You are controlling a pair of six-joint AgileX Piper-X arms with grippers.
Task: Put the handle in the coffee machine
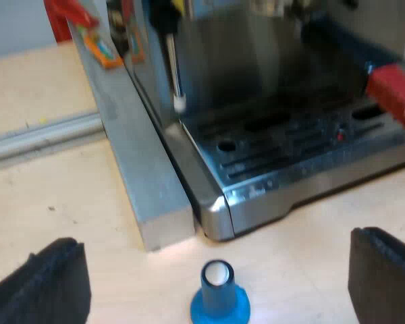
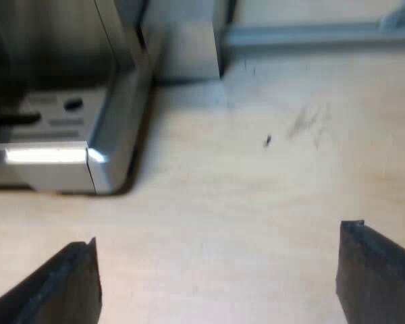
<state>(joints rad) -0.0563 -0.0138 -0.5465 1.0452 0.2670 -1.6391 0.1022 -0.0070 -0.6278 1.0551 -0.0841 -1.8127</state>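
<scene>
Coffee machine (image 1: 216,61) stands on the bench (image 1: 40,202). The handle (image 1: 391,91), red end out, is at the machine's front; can't tell if it's locked. Blue tamper (image 1: 219,297) stands just off the machine's corner. Left gripper (image 1: 216,239) and right gripper (image 2: 219,236) are near machine corners, jaws apart, empty. Risks: an unlocked handle drops out; the left gripper, if lowered, knocks the tamper.
</scene>
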